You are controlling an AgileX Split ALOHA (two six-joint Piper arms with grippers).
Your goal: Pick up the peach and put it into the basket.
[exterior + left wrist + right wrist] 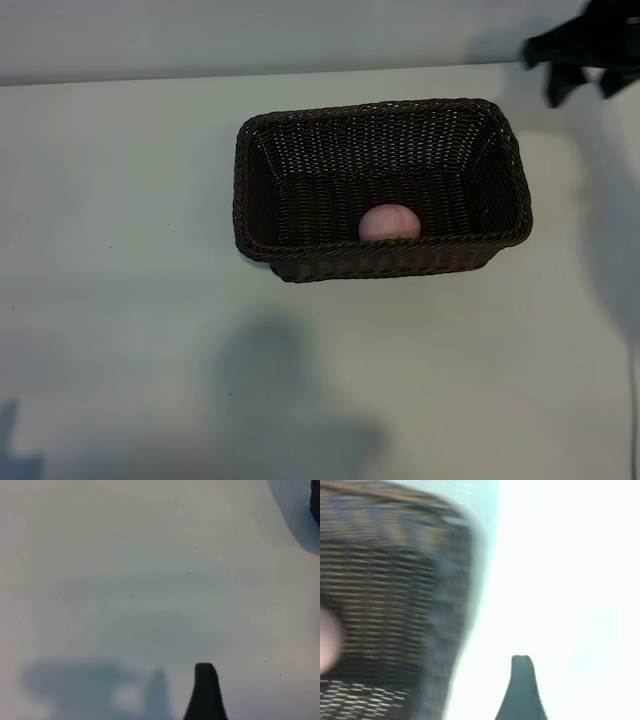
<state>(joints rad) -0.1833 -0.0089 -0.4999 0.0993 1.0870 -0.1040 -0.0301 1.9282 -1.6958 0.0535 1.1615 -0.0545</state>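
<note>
Round peach [389,223] in woven basket [262,180].

A pale, matte table [120,300] fills the view — soft grey shadows across its near part.

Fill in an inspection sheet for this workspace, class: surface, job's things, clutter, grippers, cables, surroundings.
Surface: pale table, bare apart from the basket, with shadows on it.
Job's things: peach lies inside the basket, against its near wall.
Clutter: nothing seen.
Grippers: right gripper at the table's far right corner, off the basket, holding nothing; left gripper shows one fingertip over bare table.
Cables: nothing seen.
Surroundings: plain wall behind the table.
</note>
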